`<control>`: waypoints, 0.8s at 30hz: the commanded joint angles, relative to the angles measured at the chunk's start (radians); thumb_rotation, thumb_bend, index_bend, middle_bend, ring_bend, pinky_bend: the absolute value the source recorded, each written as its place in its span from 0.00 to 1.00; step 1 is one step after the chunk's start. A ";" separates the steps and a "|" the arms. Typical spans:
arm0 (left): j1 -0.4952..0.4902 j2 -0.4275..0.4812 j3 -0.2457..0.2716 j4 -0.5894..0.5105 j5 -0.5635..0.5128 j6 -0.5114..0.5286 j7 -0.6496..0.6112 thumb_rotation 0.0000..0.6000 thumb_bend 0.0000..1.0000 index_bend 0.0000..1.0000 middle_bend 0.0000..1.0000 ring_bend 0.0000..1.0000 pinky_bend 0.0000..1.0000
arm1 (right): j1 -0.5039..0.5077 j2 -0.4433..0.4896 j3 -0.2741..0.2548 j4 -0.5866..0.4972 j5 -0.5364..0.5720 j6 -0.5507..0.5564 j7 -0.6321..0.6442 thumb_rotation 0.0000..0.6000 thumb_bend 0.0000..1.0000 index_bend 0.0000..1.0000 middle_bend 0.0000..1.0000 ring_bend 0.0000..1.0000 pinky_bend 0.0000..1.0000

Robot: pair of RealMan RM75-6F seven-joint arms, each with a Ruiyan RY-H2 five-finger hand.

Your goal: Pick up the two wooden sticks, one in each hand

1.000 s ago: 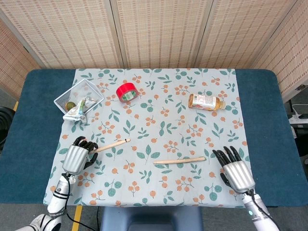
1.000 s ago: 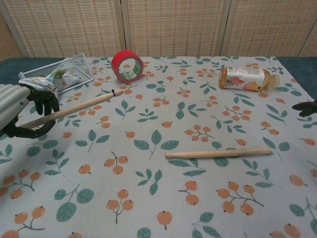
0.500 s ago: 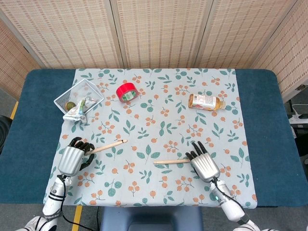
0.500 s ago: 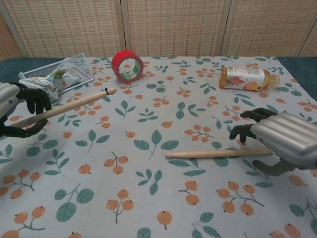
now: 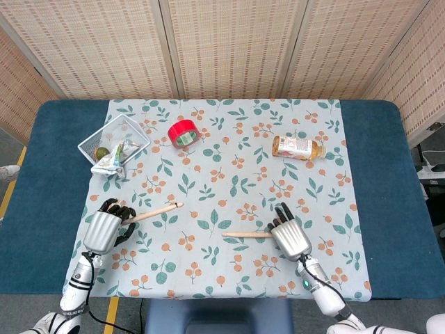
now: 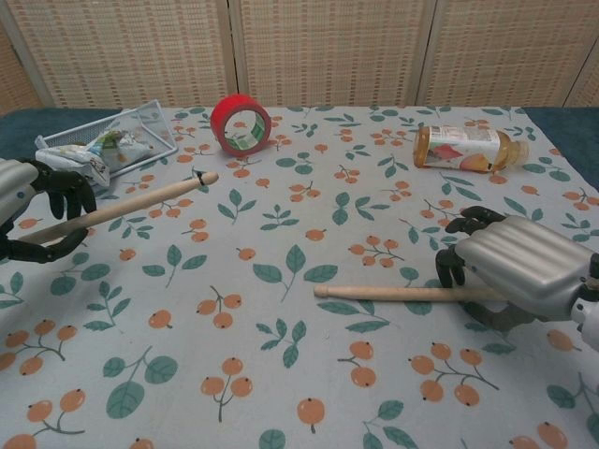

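- Left hand (image 5: 106, 229), silver-backed with black fingers, sits at the table's 8 o'clock corner; fingers curled round the butt of a pale round wooden stick (image 5: 154, 212), plainly holding it.
- That stick runs from the hand toward 2 o'clock; in the chest view (image 6: 122, 207) its free knobbed tip looks raised off the cloth, pointing toward the tape roll.
- Right hand (image 5: 290, 235) is at about 5 o'clock on the table, palm down over one end of the second pale wooden stick (image 5: 247, 234).
- Chest view: right hand (image 6: 513, 271) has its black fingers (image 6: 453, 265) bent down over the stick's end (image 6: 402, 294), with the thumb below it. Cannot tell whether the fingers have closed on it or only cover it.
- Second stick lies flat on the cloth, its free end pointing to 9 o'clock from the right hand.
- The two sticks are well apart.
- Floral tablecloth (image 5: 229, 174), pale with leaf and orange berry print, covers the middle of a dark blue table (image 5: 42, 181).
- Red roll of tape (image 5: 183, 132) stands near 11 o'clock.
- Silver wire mesh basket (image 5: 96, 139) at 10 o'clock holds crumpled packets.
- Clear plastic bottle of amber drink (image 5: 297, 147) lies on its side near 1 o'clock.
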 commanded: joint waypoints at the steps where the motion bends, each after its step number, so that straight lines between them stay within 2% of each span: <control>1: 0.000 0.001 0.000 -0.001 -0.001 -0.002 0.002 1.00 0.54 0.81 0.86 0.51 0.29 | 0.001 -0.001 -0.001 0.000 0.001 0.001 -0.001 1.00 0.33 0.49 0.46 0.13 0.03; 11: 0.002 0.006 0.001 -0.007 -0.006 -0.016 0.022 1.00 0.54 0.81 0.86 0.51 0.29 | 0.007 -0.003 -0.018 -0.004 0.016 0.011 -0.015 1.00 0.33 0.63 0.57 0.22 0.04; 15: 0.004 0.007 -0.002 -0.008 -0.010 -0.019 0.023 1.00 0.54 0.81 0.86 0.51 0.29 | 0.006 -0.001 -0.025 -0.006 0.008 0.028 -0.011 1.00 0.33 0.76 0.68 0.31 0.05; 20: 0.004 0.014 -0.006 -0.016 -0.012 -0.018 0.017 1.00 0.54 0.81 0.86 0.51 0.29 | -0.007 -0.002 -0.029 0.002 -0.037 0.088 0.059 1.00 0.33 0.94 0.82 0.44 0.09; 24: 0.001 0.029 -0.014 -0.038 -0.026 -0.037 -0.005 1.00 0.54 0.82 0.86 0.52 0.29 | -0.011 0.022 -0.041 -0.005 -0.082 0.117 0.127 1.00 0.33 0.98 0.85 0.48 0.13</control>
